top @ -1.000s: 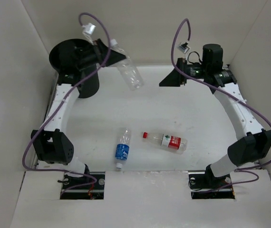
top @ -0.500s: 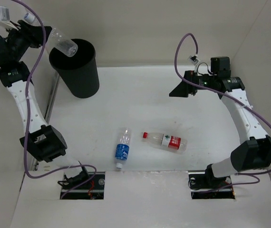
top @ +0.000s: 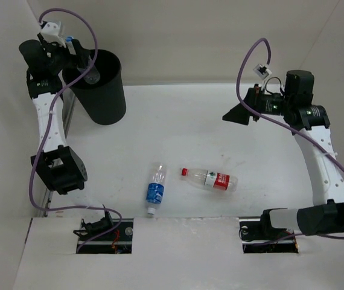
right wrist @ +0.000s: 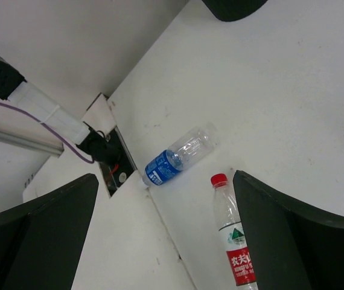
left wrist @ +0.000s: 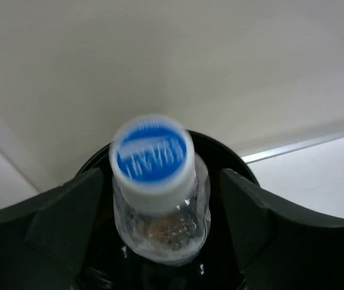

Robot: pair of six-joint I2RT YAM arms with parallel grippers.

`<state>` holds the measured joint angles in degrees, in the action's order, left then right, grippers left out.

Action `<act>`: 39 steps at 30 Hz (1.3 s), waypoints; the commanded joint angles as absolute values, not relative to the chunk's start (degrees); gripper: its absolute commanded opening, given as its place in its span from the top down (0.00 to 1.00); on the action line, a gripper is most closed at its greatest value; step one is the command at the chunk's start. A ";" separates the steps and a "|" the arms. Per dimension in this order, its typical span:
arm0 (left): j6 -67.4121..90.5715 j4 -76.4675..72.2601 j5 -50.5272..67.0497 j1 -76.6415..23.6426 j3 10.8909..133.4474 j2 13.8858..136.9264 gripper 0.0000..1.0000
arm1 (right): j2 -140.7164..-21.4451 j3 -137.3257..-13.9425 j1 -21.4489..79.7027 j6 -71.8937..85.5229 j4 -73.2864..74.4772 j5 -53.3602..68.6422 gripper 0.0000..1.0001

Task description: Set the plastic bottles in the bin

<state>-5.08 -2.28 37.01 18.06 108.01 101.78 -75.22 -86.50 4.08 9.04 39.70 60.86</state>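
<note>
The black bin (top: pixel 107 104) stands at the table's far left corner. My left gripper (top: pixel 75 53) hovers over its mouth, open. A clear unlabelled bottle (top: pixel 88 67) with a blue-and-white cap hangs loose between the fingers, bottom down into the bin (left wrist: pixel 226 151). In the left wrist view the bottle (left wrist: pixel 157 199) touches neither finger of the gripper (left wrist: pixel 161 181). A blue-label bottle (top: pixel 155 190) and a red-cap, red-label bottle (top: pixel 211 179) lie on the table near the front. My right gripper (top: pixel 231 115) is raised at the right, open and empty, looking down on both bottles (right wrist: pixel 178 158) (right wrist: pixel 235 241).
White walls close in the table on the left, back and right. The arm bases (top: pixel 102 228) sit in slots at the near edge. A purple cable (top: pixel 69 18) loops above the left wrist.
My left gripper swung to the bin's mouth and opened, letting go of the clear bottle, which now points down into the bin. The right arm drew back to the right.
</note>
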 commanded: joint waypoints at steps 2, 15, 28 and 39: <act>-10.98 -2.99 33.31 17.27 107.75 99.76 0.00 | -70.85 -83.42 3.21 9.59 36.74 61.09 0.00; -9.67 13.88 15.29 11.74 101.36 69.64 0.00 | -67.76 -61.63 23.14 -14.58 45.79 16.80 0.00; -7.91 22.06 24.52 19.11 92.11 50.36 0.00 | -70.66 -53.00 39.67 -29.96 46.23 8.62 0.00; -6.94 21.62 26.36 19.91 95.71 49.66 0.00 | -76.90 -50.01 43.11 -34.10 43.60 5.27 0.00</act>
